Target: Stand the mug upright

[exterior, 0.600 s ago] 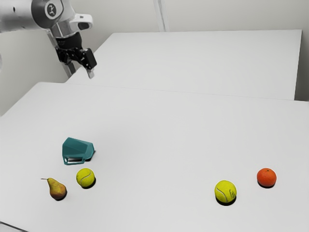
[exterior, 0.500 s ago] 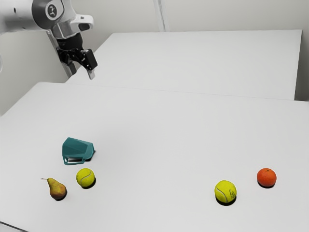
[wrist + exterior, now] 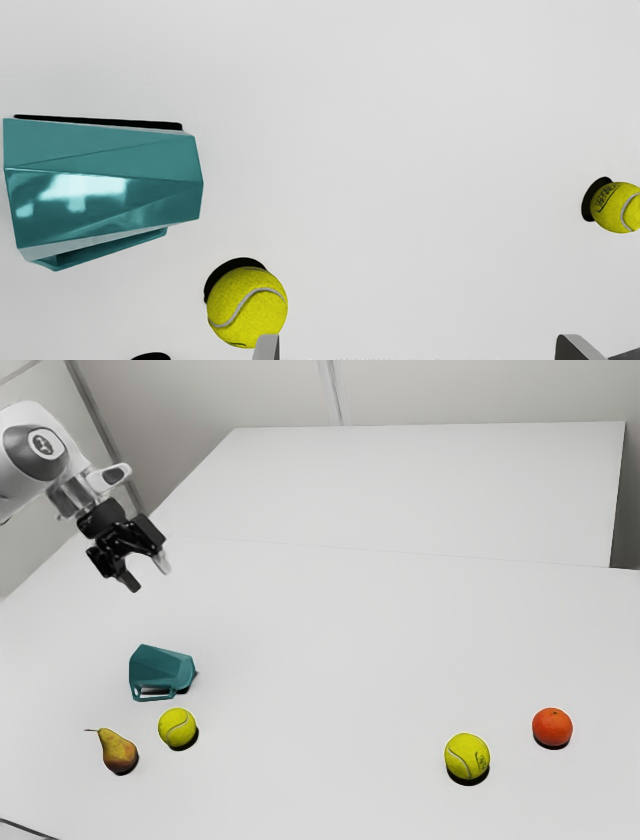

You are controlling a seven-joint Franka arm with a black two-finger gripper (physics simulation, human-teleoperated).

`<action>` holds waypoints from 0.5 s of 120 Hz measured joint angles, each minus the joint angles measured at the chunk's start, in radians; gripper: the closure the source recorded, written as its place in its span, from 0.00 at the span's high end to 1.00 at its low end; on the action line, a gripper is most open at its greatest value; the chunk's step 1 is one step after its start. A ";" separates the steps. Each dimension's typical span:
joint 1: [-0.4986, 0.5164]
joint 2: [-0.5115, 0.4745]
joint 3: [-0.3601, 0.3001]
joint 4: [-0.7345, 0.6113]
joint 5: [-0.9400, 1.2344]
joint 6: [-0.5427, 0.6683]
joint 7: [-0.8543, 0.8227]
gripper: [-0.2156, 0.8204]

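Teal mug lies on its side near a tennis ball. We hold our gripper above the table, fingers wide apart and empty.

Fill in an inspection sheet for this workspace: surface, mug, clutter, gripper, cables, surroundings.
Surface: white table, smooth-looking, no spill seen.
Job's things: teal mug lying on its side, not upright; its handle faces the side where the pear and nearer tennis ball are.
Clutter: pear and tennis ball close to the mug; second tennis ball and orange fruit toward the exterior view's right.
Gripper: gripper raised above the table, jaws open and empty.
Cables: none identifiable; a thin dark line at the exterior view's lower left could be an edge.
Surroundings: pale walls; another white surface beyond the table.
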 joint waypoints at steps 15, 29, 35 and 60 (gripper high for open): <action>0.064 0.068 0.005 -0.024 -0.071 -0.003 0.058 0.79; 0.131 0.128 0.006 -0.026 -0.114 -0.003 0.125 0.79; 0.160 0.147 0.006 -0.026 -0.126 -0.003 0.155 0.79; 0.253 0.243 0.005 -0.025 -0.187 -0.005 0.296 0.79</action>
